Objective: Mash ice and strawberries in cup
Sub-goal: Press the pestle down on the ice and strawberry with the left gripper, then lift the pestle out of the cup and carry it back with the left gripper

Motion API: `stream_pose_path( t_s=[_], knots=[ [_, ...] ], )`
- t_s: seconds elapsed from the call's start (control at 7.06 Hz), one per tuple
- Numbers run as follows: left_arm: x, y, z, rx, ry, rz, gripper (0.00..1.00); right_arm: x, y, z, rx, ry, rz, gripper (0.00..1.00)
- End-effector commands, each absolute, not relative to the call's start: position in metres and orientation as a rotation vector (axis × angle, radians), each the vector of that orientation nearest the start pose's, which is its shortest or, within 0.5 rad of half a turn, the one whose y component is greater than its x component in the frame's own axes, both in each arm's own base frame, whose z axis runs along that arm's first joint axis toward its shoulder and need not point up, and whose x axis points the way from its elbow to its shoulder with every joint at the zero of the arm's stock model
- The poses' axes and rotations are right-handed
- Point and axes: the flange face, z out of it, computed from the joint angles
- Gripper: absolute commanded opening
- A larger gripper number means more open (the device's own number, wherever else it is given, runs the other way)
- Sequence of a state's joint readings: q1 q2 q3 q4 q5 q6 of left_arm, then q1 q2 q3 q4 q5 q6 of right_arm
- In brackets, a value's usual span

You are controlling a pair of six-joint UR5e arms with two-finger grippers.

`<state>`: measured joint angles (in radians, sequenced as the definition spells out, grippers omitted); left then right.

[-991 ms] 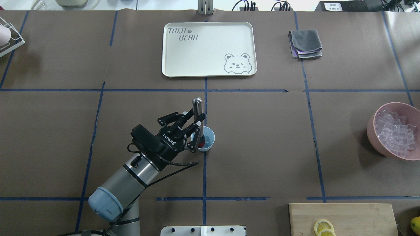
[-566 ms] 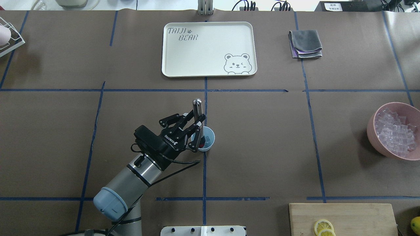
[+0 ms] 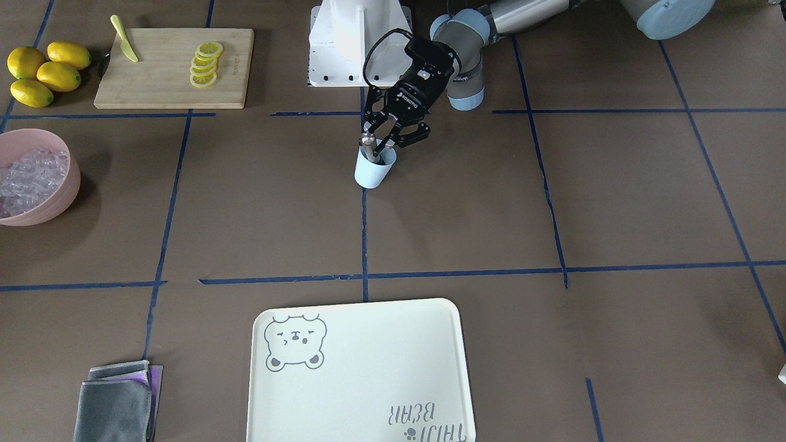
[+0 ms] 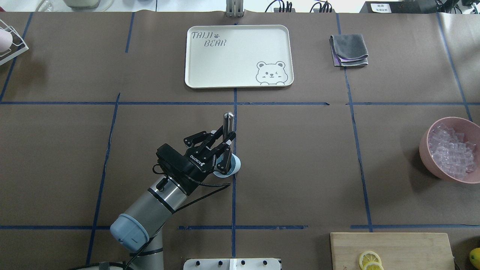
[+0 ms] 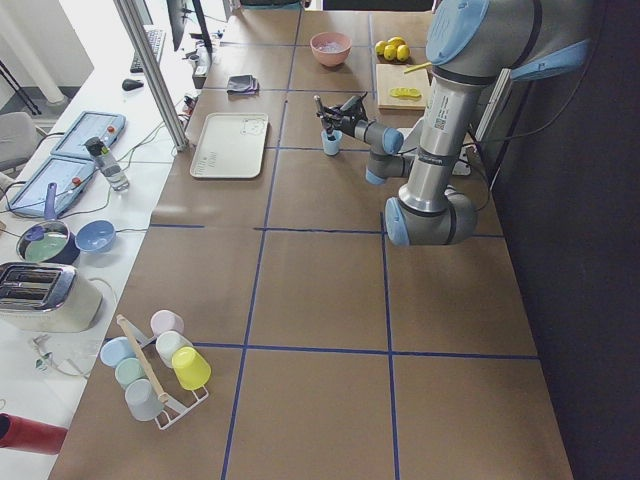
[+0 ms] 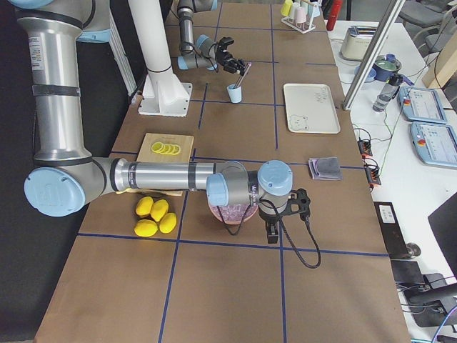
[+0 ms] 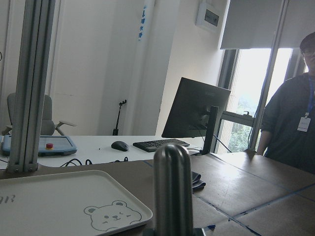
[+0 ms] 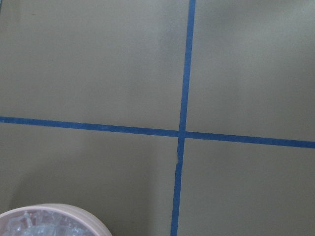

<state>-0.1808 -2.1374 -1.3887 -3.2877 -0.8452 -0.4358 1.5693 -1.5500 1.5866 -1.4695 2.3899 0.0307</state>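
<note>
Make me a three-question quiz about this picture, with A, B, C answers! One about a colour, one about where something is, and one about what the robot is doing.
1. What colour is the bowl holding the ice? A green, B pink, C black.
2. Where is the metal masher's lower end? A in the bowl, B in the cup, C lying flat outside both.
3. What is the left tool doing? A wide open, holding nothing, B shut on the cup, C shut on the metal masher.

Answers: 1 B, its wall is pink; 2 B, the front-facing view shows it standing in the light-blue cup; 3 C, it clamps the masher's shaft.
</note>
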Motion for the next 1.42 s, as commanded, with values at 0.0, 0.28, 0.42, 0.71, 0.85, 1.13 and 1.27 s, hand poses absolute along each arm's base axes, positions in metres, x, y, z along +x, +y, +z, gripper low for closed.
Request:
stream_pose_path(
  t_s=[0.0,0.28,0.42,0.71,0.85,1.13,1.27],
  knots=[
    [0.556,-0.308,0.240,1.512,1.273,-0.158,0.00,0.060,-0.509,0.627,0.116,-0.820,-0.028,0.99],
    [0.530,-0.320,0.219,1.538,1.286,-0.200,0.00,0.060,-0.509,0.626,0.118,-0.820,-0.030,0.99],
    [0.509,-0.321,0.195,1.552,1.302,-0.217,0.00,0.060,-0.508,0.626,0.119,-0.821,-0.031,0.99],
    [0.468,-0.340,0.161,1.582,1.283,-0.260,0.00,0.060,-0.507,0.627,0.117,-0.821,-0.029,0.99],
    [0.458,-0.364,0.170,1.510,1.311,-0.305,0.00,0.060,-0.508,0.627,0.118,-0.821,-0.031,0.99],
    [0.423,-0.411,0.232,1.345,1.353,-0.317,0.00,0.059,-0.504,0.631,0.106,-0.830,-0.024,0.99],
    [0.402,-0.437,0.260,1.256,1.339,-0.313,0.00,0.059,-0.503,0.627,0.113,-0.834,-0.027,0.99]
  ],
)
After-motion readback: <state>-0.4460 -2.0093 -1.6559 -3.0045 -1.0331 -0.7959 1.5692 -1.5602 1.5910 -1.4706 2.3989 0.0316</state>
